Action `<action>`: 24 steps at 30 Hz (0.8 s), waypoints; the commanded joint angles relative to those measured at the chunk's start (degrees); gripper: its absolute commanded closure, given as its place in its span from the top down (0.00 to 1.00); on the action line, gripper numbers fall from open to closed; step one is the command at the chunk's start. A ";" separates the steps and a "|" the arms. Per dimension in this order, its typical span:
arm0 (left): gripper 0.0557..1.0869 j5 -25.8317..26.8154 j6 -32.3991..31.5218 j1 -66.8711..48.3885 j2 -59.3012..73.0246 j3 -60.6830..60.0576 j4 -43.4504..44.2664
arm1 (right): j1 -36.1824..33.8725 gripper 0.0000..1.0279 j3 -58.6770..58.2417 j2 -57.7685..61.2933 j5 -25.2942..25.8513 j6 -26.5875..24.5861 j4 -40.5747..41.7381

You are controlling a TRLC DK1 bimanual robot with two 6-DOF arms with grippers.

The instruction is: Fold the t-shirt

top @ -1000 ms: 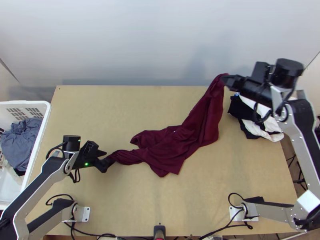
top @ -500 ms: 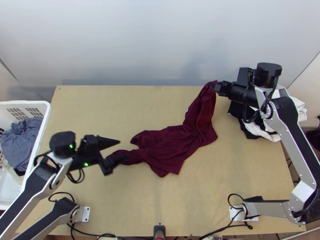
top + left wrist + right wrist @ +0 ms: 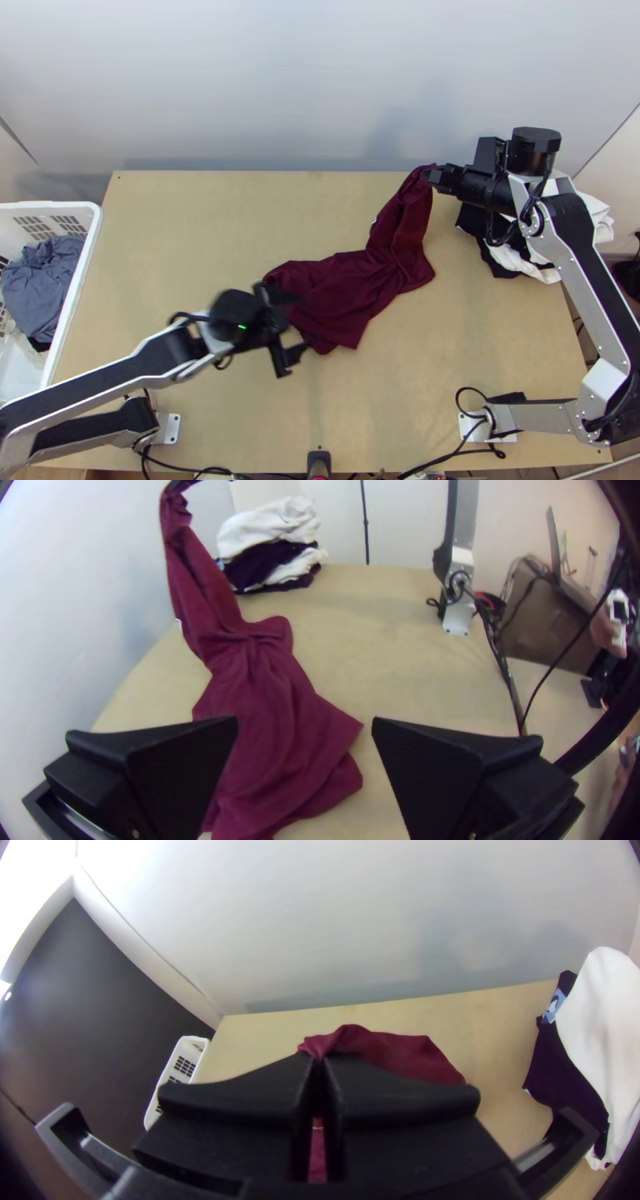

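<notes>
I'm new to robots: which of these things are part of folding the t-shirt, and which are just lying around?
Part of the job:
- maroon t-shirt, bunched lengthwise
- right gripper, pinching one end up
- left gripper, open over the other end

Apparently just lying around:
- pile of white and dark cloth
- white basket
- grey-blue cloth inside it

The dark red t-shirt lies bunched, one end raised off the table.
</notes>
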 commanded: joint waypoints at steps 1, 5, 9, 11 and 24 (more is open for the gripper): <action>0.95 -4.04 5.17 -8.15 11.64 1.57 3.41 | -0.96 0.03 0.03 0.76 0.03 -0.13 -0.02; 0.95 -6.23 5.61 -9.64 18.93 2.54 4.37 | -1.58 0.03 0.56 1.02 -0.05 -0.13 -0.02; 0.95 -8.78 6.75 -10.61 24.73 4.47 3.93 | -1.93 0.03 0.47 0.94 -0.05 -0.13 -0.20; 0.95 -8.78 7.28 -11.13 26.93 5.18 5.34 | -2.19 0.03 0.47 0.94 -0.05 -0.13 -0.20; 0.95 -14.58 9.83 -11.05 37.65 11.15 11.58 | -3.86 0.03 0.12 0.15 -0.05 -0.04 -0.55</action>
